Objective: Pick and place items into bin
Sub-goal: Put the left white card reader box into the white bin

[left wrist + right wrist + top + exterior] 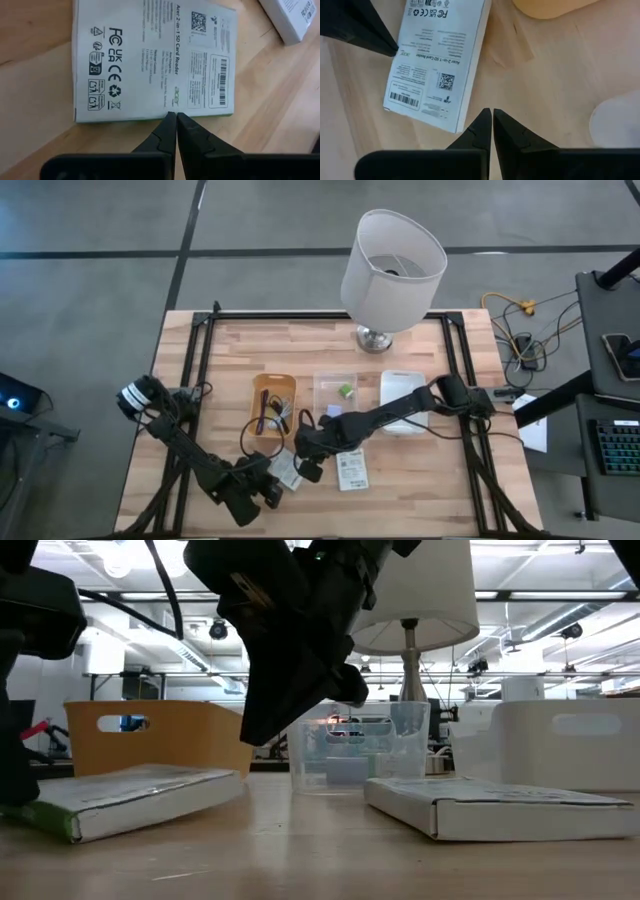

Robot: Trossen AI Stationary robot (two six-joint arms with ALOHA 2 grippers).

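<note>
Left gripper [272, 498] is clenched and empty, tips just short of the left packet [285, 472] lying flat on the table [420, 500]. It should spread its fingers first, then take an edge. Right gripper [310, 472], clenched and empty too, hangs between both boxes. I count two packets, the right one [351, 470] near it, and three bins: orange [273, 401], clear [335, 393], white [402, 399].
</note>
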